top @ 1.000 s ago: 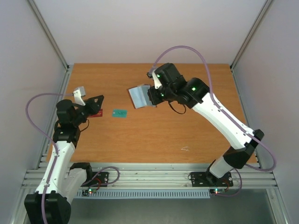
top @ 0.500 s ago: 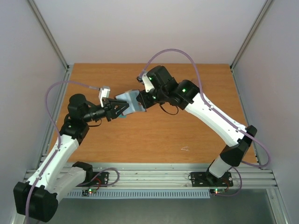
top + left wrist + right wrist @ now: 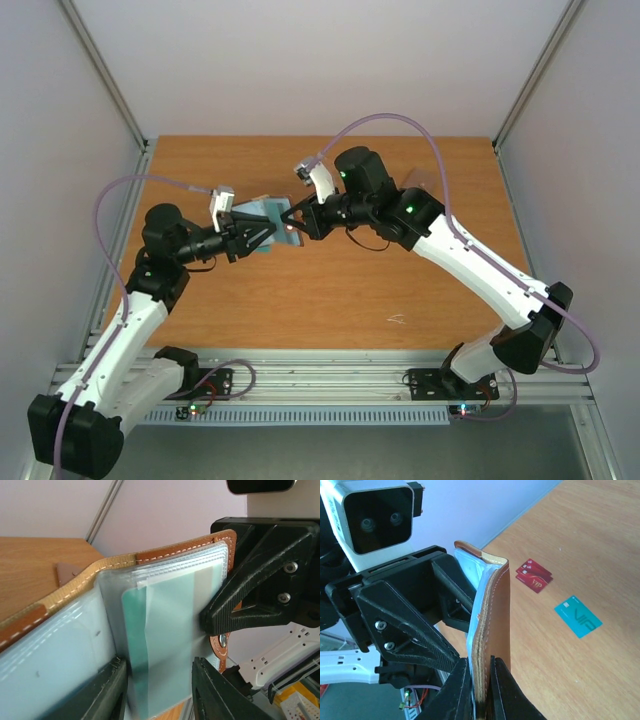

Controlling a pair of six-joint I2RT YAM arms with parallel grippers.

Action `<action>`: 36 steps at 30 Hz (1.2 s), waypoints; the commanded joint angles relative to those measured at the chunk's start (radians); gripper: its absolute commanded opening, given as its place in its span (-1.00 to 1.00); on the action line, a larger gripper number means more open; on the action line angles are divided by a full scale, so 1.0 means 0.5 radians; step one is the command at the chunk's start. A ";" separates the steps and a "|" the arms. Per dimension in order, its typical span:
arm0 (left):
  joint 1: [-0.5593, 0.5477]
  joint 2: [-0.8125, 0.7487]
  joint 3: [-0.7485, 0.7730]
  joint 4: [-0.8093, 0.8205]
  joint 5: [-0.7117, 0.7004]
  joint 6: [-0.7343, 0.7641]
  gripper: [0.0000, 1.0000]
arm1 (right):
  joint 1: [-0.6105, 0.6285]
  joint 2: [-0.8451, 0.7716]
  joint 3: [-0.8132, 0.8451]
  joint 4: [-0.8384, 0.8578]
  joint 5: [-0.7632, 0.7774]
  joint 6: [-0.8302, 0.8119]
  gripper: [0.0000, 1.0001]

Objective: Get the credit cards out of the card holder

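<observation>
You are mid-extraction, with the card holder [image 3: 262, 208] held up in the air above the worktop [image 3: 400, 290], between the 2 arms. Your right tool [image 3: 480, 680] is clamped on the holder's leather edge, its fingers pressed flat on either side of the brown cover. Your left tool [image 3: 157, 682] has its fingers apart, straddling the bottom of the clear sleeves [image 3: 200, 580], so nothing is pinched there yet.

3 cards already lie flat on the worktop: 2 red cards [image 3: 534, 577] and, just beside them, a loose teal card [image 3: 577, 616]. At least 1 more, the sleeved card [image 3: 137, 645], shows green through the plastic.

The step in hand looks like gripping that sleeved card. For the next move you would need the left fingers to close on the card's own edge and not on the whole bundle of plastic. Then draw it straight along the pocket while the right tool holds firm. I cannot tell from here whether any card edge sticks out far enough to catch.
</observation>
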 commanded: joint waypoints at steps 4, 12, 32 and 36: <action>-0.009 0.000 -0.006 0.403 0.085 -0.156 -0.50 | 0.051 -0.006 0.012 0.224 -0.338 -0.049 -0.98; -0.010 -0.030 0.035 0.638 0.091 -0.389 -0.99 | -0.031 0.008 -0.054 0.273 -0.251 0.027 -0.98; 0.345 -0.219 -0.119 0.335 -0.131 -0.441 0.12 | -0.215 -0.298 -0.143 0.058 -0.430 -0.077 -0.98; 0.356 -0.232 -0.166 0.259 -0.001 -0.372 0.45 | -0.220 -0.297 -0.092 0.031 -0.584 -0.128 -0.98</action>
